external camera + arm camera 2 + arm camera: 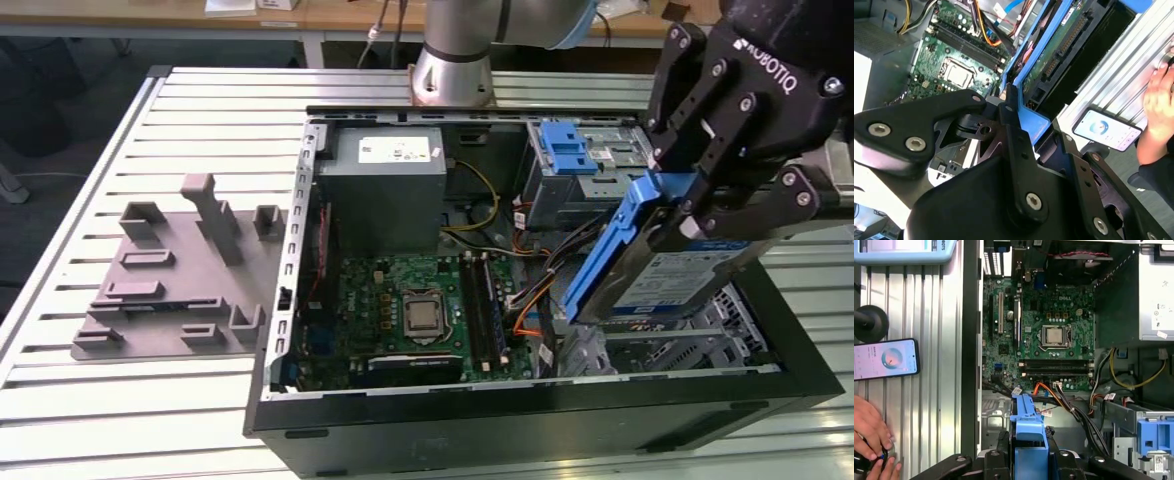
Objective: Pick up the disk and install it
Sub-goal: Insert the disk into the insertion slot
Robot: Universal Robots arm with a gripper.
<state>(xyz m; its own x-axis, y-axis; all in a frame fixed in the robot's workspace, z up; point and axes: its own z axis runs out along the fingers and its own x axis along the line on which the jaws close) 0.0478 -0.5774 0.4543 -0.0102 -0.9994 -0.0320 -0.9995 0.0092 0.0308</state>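
Black claw (689, 205) clamps the tilted silver disk (663, 282), blue-framed, white-and-blue labelled.

You'll see your silver-grey tubular robot arm (451, 60) capped with a pale blue joint cover (567, 35). Your matte black, plate-linked claw (731, 200) is pinned with round silver screws (879, 130), plain in the second wrist view, and white lettering (770, 52) runs across its housing.

Bright, even light from above covers the ribbed silver metal table (80, 400). The open black computer case (534, 425) shadows its interior, while the blue-framed silver-grey disk (674, 278) above it is well lit.
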